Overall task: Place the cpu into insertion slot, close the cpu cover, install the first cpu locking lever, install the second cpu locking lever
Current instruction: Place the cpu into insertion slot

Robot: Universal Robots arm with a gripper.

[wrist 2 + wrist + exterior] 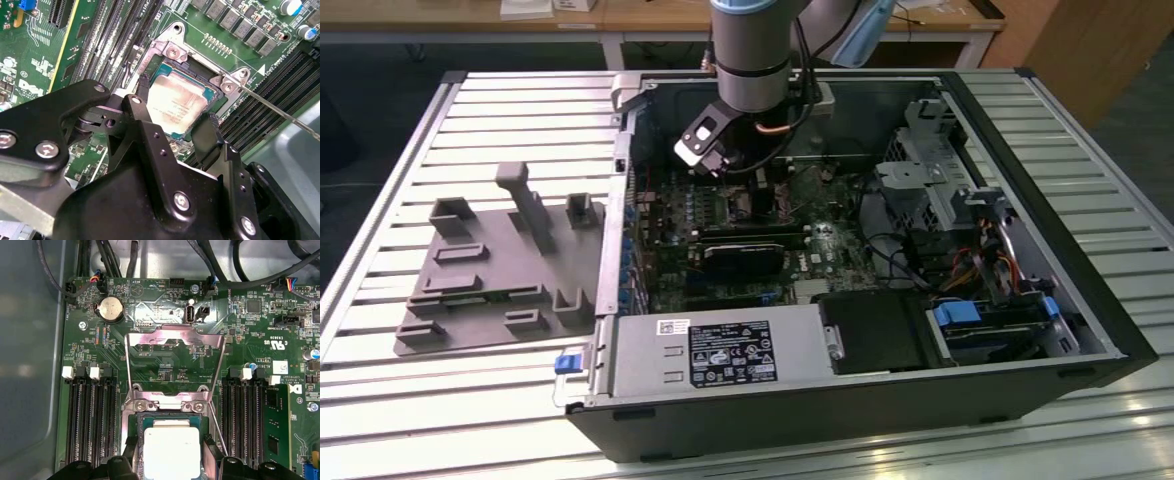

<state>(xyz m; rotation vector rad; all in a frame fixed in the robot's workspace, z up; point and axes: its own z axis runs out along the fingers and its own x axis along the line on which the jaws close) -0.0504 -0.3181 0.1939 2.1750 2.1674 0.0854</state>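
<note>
The cpu, a silvery square chip, lies level in the insertion slot on the green motherboard. My gripper hangs right over it, with one black fingertip beside one edge and the other beside the opposite edge, open around the chip. The cpu cover stands swung open behind the socket. A thin wire locking lever sticks out unlatched beside the socket, and a second one runs along the other side. In the exterior view the gripper is deep in the case's back half.
Memory slots flank the socket on both sides. A long black card lies across the board, with the power supply in front of it. Drive cages and cables fill the exterior view's right. A grey fixture plate sits on the slatted table.
</note>
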